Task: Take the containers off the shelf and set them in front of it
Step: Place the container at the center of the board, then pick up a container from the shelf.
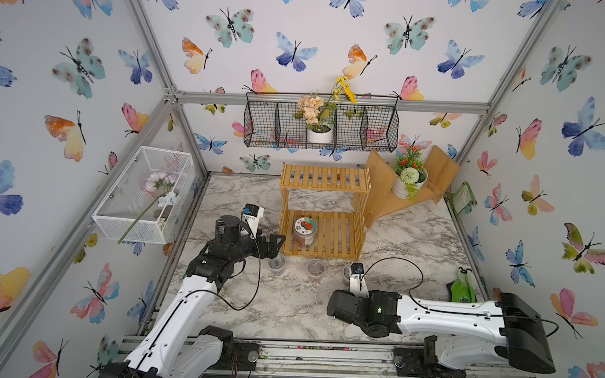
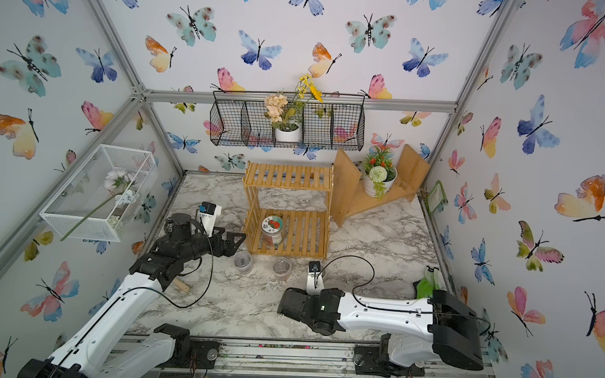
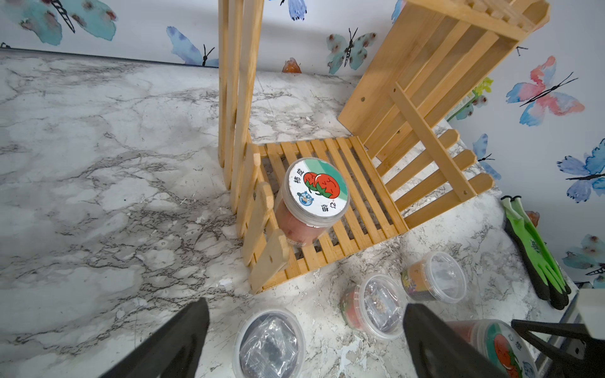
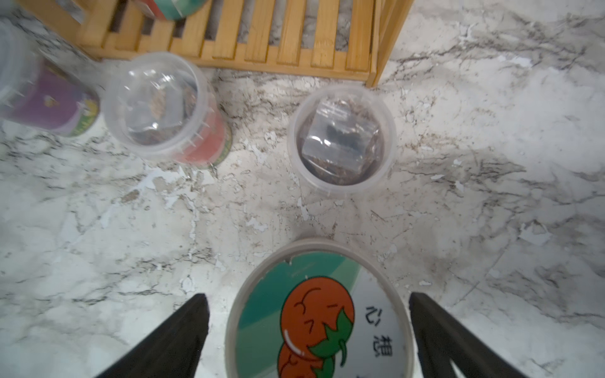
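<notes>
The shelf [image 1: 324, 178] of yellow wooden slats stands at the back of the marble table. One red-fruit-lidded jar [image 1: 304, 230] [image 3: 316, 188] stands on its lower tier, at the left end. Three clear lidded cups [image 1: 276, 264] [image 1: 315, 269] [image 4: 342, 139] stand in a row on the table before the shelf. My left gripper [image 3: 304, 306] is open above the leftmost cup [image 3: 268, 343], holding nothing. My right gripper [image 4: 307, 297] is open, its jaws on either side of a second fruit-lidded jar [image 4: 317, 314] on the table, with gaps showing. That jar is hidden in both top views.
Green gloves [image 1: 461, 288] lie at the right edge of the table. An angled wooden board stand [image 1: 442, 168] with a flower pot [image 1: 408, 185] is right of the shelf. A black wire basket [image 1: 380, 130] hangs above, and a white wire cage [image 1: 143, 193] is on the left wall.
</notes>
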`<act>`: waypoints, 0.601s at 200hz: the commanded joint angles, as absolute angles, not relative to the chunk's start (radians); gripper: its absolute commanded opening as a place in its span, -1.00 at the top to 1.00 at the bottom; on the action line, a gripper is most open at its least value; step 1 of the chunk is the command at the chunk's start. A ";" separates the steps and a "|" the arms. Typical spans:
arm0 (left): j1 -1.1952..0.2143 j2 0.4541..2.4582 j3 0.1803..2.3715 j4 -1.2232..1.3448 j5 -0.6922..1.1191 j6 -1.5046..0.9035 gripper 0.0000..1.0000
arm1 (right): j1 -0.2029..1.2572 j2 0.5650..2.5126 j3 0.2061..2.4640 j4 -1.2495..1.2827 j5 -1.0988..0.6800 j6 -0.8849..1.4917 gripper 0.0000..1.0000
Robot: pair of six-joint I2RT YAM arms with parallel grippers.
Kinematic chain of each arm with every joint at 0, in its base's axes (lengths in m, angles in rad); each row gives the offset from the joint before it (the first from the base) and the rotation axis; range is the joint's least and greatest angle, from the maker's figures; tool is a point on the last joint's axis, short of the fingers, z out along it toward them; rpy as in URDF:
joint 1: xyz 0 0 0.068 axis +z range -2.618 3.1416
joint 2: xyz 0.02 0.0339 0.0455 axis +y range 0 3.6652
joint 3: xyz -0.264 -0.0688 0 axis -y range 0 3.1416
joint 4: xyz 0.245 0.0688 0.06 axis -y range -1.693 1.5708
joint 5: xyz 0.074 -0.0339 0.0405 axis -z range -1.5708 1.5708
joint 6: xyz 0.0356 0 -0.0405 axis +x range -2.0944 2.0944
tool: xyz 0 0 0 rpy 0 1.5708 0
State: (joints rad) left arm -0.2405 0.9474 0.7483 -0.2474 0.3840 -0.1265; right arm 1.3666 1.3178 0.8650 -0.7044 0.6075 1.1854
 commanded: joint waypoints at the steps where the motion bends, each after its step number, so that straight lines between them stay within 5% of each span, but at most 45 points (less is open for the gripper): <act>1: -0.298 0.942 0.804 -0.277 0.357 -0.094 -0.97 | 1.345 1.266 0.920 -0.782 0.660 1.157 -0.96; 120: -0.605 1.198 1.124 -0.440 -0.037 -0.164 -0.97 | 0.840 1.109 0.948 -0.651 0.218 0.687 -0.96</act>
